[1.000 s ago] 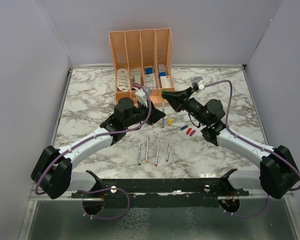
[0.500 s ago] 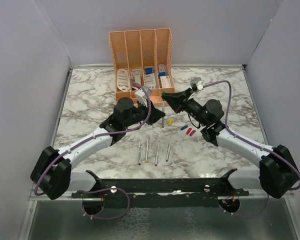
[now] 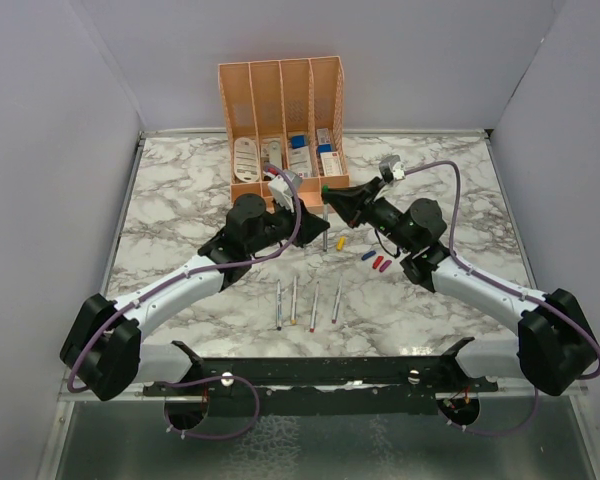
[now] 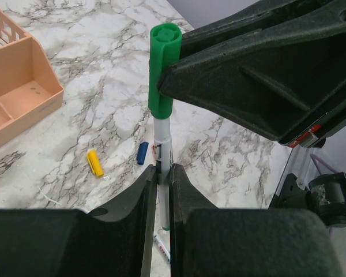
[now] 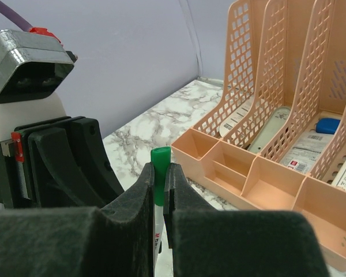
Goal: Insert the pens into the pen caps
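Clamping the pen (image 4: pixel 162 138) narrowly in our left claw (image 4: pixel 163 173) above the table (image 4: pixel 104 104), we pinch the green cap (image 4: pixel 161 69) in our right claw (image 5: pixel 160 184) over its far end; cap and pen share one long axis; seating, we judge, needs a push along it.

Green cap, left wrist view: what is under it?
A grey-white pen emerges below the green cap and runs down into the shut left gripper. The pen's tip is hidden inside the cap.
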### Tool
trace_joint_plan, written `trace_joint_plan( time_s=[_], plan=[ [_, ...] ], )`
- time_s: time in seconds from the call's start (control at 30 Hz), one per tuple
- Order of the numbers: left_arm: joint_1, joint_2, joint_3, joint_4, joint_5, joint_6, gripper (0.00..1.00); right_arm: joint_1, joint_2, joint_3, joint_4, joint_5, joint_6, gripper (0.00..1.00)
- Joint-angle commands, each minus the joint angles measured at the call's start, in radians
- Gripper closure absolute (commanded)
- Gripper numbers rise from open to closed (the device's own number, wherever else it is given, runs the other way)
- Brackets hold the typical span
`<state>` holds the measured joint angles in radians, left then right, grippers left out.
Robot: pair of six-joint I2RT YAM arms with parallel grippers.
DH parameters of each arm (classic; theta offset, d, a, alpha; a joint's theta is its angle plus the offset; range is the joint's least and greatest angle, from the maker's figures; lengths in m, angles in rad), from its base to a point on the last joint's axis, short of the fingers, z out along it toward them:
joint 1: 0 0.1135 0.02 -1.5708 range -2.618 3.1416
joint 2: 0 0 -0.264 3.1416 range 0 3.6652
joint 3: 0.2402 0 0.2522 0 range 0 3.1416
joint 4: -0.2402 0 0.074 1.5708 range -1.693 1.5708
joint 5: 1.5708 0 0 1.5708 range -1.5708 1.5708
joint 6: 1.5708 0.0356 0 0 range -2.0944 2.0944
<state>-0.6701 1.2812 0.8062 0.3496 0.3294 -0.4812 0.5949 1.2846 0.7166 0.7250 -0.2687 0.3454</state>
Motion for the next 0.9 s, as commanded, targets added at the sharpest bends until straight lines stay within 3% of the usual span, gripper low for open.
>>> trace_joint_plan(
  time_s=[0.0, 0.87],
  plan=[
    [-0.006, -0.044, 0.032, 0.031, -0.073, 0.027, 1.00, 0.005, 0.013, -0.002, -0.049, -0.029, 0.021, 0.99],
    [-0.006, -0.049, 0.042, 0.183, -0.237, 0.115, 1.00, 0.010, 0.091, 0.084, -0.359, -0.065, 0.065, 0.99]
  ],
)
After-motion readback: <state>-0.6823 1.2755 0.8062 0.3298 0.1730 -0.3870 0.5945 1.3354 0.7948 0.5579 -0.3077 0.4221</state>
